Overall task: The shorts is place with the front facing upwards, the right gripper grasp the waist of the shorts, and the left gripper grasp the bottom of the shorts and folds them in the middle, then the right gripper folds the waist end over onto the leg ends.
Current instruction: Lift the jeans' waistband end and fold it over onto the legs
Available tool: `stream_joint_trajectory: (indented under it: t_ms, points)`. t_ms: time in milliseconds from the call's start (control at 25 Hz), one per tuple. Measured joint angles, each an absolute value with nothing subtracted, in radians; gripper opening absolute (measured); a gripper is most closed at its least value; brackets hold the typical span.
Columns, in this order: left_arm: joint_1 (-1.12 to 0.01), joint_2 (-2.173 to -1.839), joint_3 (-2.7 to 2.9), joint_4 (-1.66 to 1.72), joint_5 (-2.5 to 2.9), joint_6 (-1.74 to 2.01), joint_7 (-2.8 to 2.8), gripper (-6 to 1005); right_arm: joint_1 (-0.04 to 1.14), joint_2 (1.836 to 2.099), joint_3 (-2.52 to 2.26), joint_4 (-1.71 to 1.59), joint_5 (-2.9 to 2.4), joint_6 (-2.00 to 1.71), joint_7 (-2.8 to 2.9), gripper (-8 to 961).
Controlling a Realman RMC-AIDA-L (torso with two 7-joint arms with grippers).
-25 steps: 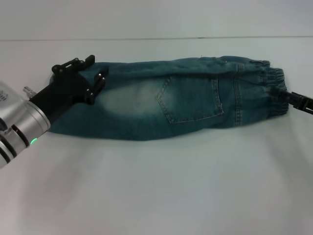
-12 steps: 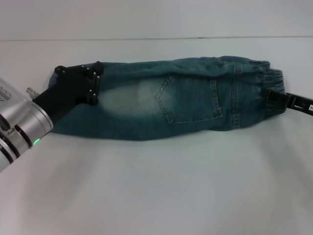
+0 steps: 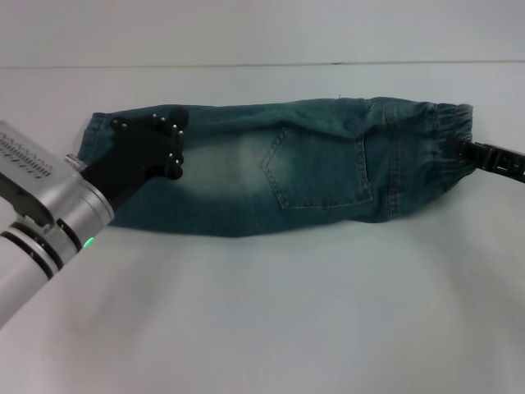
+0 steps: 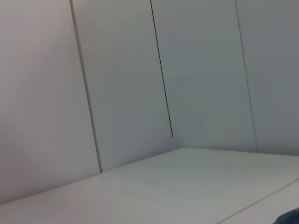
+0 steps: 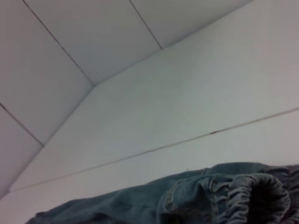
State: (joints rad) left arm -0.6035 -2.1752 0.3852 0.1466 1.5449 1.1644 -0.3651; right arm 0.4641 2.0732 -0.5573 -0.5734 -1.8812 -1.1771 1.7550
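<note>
The white table (image 3: 271, 320) carries the denim shorts (image 3: 279, 168), folded lengthwise and lying flat across its middle, back pocket (image 3: 320, 168) up. At the shorts' leg end the left gripper (image 3: 168, 139) hovers above the denim, fingers pressed together. At the elastic waist the right gripper (image 3: 472, 152) touches the band; whether it pinches cannot be told.
</note>
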Motion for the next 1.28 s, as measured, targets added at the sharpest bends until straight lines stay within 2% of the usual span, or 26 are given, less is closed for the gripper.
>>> stream_joint_trajectory:
  t_ms: [160,280,760,880,1160,1280]
  points:
    - [-0.624,-2.175,0.382,0.074,1.499,1.149,-0.299,0,0.446,2.078,-0.559,-0.641,-1.882,-1.238,1.814,298]
    - [-0.642,-2.175,0.369,0.020,1.489,1.138,-0.219,0,0.427,2.086,-0.566,-0.716,-1.885,-1.294,1.868,66]
    - [-0.747,-2.175,0.340,-0.133,1.496,1.011,-0.101,1,0.408,2.086,-0.569,-1.038,-1.947,-1.588,2.095,56]
    - [-0.766,-2.175,0.341,-0.174,1.498,0.984,-0.075,1,0.439,2.077,-0.567,-1.067,-1.943,-1.621,2.128,56]
    - [-0.769,-2.175,0.341,-0.241,1.513,0.981,-0.030,1,0.653,2.034,-0.584,-1.097,-2.029,-1.661,2.196,55]
    - [-0.767,-2.175,0.336,-0.269,1.546,1.002,-0.029,1,0.761,2.034,-0.598,-1.094,-2.102,-1.658,2.203,55]
